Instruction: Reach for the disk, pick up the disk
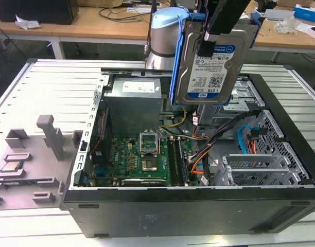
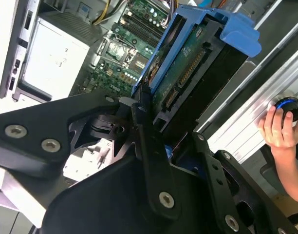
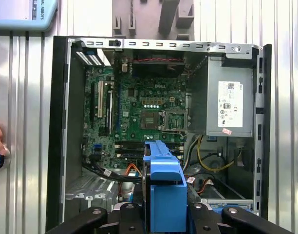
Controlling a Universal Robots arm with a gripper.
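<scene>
Disk (image 1: pixel 211 62): flat rectangular silver hard drive, blue-and-white barcode label, set in a blue plastic carrier frame (image 3: pixel 163 190). Held upright in the air above the open computer case (image 1: pixel 198 206), clear of the drive cage (image 1: pixel 240 95).

Gripper (image 2: pixel 154 126): black, matt, bolted linkages; fingers closed on the disk's edge, green circuit-board underside facing the second wrist view.

Surface: ribbed light-grey metal bench (image 1: pixel 49 87), long parallel grooves. Grey moulded fixtures (image 1: pixel 49 136) stand on it at the exterior view's left.

Case contents: green motherboard (image 1: pixel 142 159) with bare processor socket, grey sheet-metal power-supply box (image 1: pixel 134 105), bundled black, orange and yellow cables (image 1: pixel 214 146).

Room: wooden desks (image 1: pixel 95 25) behind, with cables and small boxes.

Person: a hand (image 2: pixel 280 129) rests on a blue-lit round button at the bench edge.
</scene>
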